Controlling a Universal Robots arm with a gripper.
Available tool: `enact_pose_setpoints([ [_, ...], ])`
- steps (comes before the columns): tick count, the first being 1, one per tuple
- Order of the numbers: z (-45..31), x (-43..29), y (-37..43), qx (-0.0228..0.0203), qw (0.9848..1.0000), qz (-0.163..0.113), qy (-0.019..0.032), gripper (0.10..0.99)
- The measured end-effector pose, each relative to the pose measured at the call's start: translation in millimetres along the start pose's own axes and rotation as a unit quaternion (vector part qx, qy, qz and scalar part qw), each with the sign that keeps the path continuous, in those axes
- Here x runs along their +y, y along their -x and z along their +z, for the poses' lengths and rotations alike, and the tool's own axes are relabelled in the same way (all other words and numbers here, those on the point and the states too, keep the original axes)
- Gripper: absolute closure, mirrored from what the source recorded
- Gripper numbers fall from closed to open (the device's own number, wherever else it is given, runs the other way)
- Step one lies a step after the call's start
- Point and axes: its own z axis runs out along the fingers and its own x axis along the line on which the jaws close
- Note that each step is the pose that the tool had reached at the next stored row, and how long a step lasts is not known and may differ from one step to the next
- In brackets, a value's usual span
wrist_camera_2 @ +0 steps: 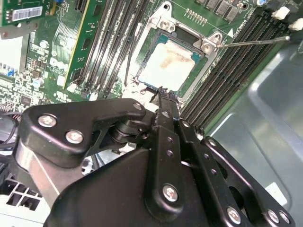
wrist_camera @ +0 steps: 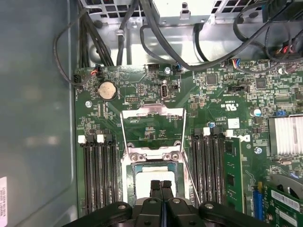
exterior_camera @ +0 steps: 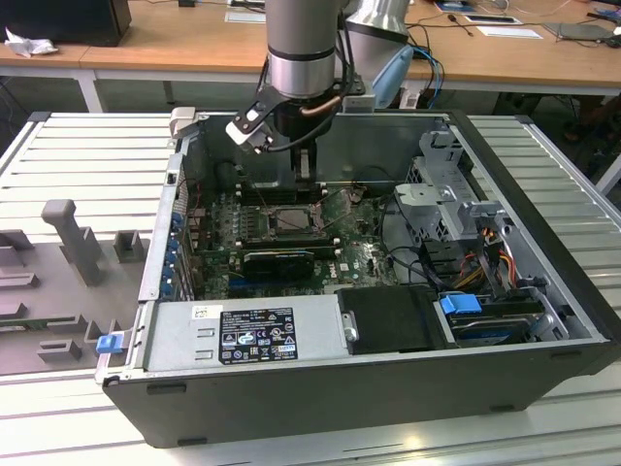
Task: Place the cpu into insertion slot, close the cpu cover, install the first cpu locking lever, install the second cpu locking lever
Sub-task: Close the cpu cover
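pincer (wrist_camera: 161, 184) narrow, fingers together and empty, just above cpu (wrist_camera_2: 168, 66) seated in insertion slot (wrist_camera_2: 207, 46), cpu cover (wrist_camera: 152, 112) flipped open

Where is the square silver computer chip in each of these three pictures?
Exterior view: the cpu lies on the motherboard, by the pincer tip.
Second wrist view: the pale square just beyond the pincer.
First wrist view: a pale patch partly hidden behind the pincer.
Shared landmark: the silver insertion slot rim framing it.

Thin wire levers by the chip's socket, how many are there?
2. One lever runs along one side of the open cover, the other lever along the opposite side.
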Motion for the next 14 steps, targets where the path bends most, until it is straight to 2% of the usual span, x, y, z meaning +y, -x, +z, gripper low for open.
enact_pose_setpoints([
  [9,-8.9,0.6,-0.1,0.0,1.0,0.0,0.0,0.98],
  [14,-10.2,3.5,-0.3,0.0,1.0,0.0,-0.0001,0.98],
])
